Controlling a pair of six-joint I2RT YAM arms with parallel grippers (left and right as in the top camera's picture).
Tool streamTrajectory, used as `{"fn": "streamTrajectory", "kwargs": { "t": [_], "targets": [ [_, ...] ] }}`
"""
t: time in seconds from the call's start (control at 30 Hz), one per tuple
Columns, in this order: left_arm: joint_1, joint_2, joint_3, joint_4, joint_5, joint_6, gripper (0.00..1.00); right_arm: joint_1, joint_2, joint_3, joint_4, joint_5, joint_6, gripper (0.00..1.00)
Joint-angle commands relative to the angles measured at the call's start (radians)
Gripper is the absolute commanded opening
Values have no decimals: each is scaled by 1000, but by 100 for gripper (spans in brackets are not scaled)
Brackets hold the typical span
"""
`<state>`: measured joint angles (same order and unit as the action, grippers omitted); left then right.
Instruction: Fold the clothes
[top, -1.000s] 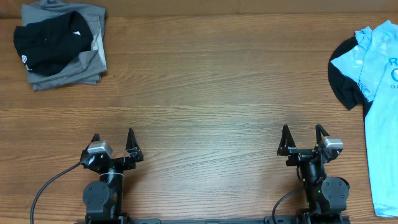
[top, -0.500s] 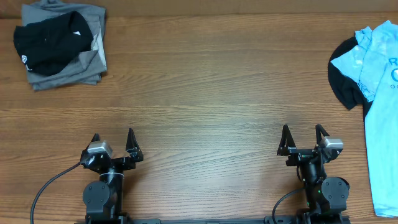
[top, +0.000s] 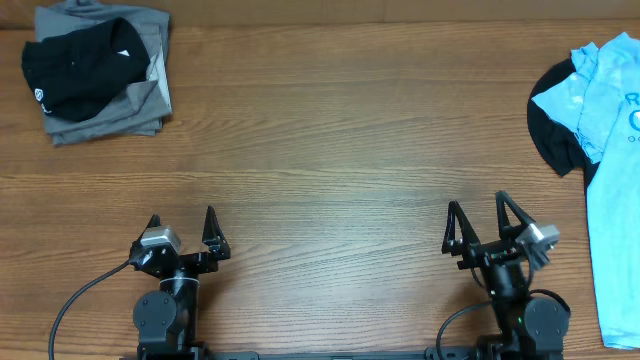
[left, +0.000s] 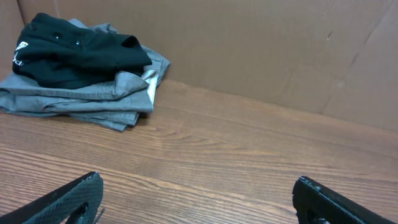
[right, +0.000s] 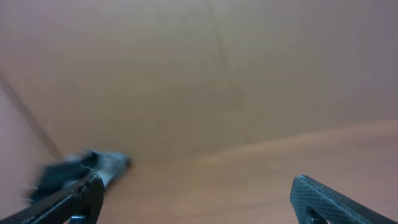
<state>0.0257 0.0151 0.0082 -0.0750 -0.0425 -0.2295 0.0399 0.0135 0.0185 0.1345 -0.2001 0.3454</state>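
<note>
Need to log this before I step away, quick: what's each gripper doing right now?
Left gripper: open, holding nothing.
Right gripper: open, holding nothing.

Clothes at both ends of the wooden table (top: 330, 150)
A light-blue T-shirt (top: 610, 170) lies unfolded at the table's right edge, partly out of frame, over a black garment (top: 550, 135) showing on its left. At the far-left corner, a folded black top (top: 85, 65) rests on folded grey clothes (top: 150, 100).
</note>
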Motion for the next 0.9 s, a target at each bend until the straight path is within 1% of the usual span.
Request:
{"fn": "streamTrajectory", "kwargs": {
  "t": [0.0, 0.1, 0.2, 0.23, 0.37, 0.47, 0.57, 0.63, 0.7, 0.77, 0.87],
  "targets": [
    [-6, -3, -3, 3, -16, 24, 100, -2, -8, -11, 66, -93, 131, 100],
    [-6, -3, -3, 3, -16, 23, 100, -2, -8, -10, 74, -101, 139, 100],
    [-6, -3, -3, 3, -16, 24, 100, -2, -8, -10, 85, -133, 181, 100],
    [-6, -3, -3, 3, -16, 24, 100, -2, -8, -11, 103, -153, 211, 100],
    [-6, -3, -3, 3, -16, 24, 100, -2, -8, -10, 161, -221, 216, 100],
    [-6, -3, -3, 3, -16, 24, 100, -2, -8, -5, 167, -204, 189, 100],
    [-6, -3, -3, 3, -16, 24, 100, -2, 5, 22, 166, -124, 172, 100],
    [-6, -3, -3, 3, -16, 23, 100, -2, 35, 60, 166, -100, 120, 100],
    [-6, -3, -3, 3, -16, 23, 100, -2, 118, 151, 136, -69, 34, 100],
    [-6, -3, -3, 3, -16, 24, 100, -2, 206, 237, 101, -42, -36, 100],
    [-6, -3, -3, 3, -16, 24, 100, -2, 384, 397, 21, 30, -135, 100]
  ]
}}
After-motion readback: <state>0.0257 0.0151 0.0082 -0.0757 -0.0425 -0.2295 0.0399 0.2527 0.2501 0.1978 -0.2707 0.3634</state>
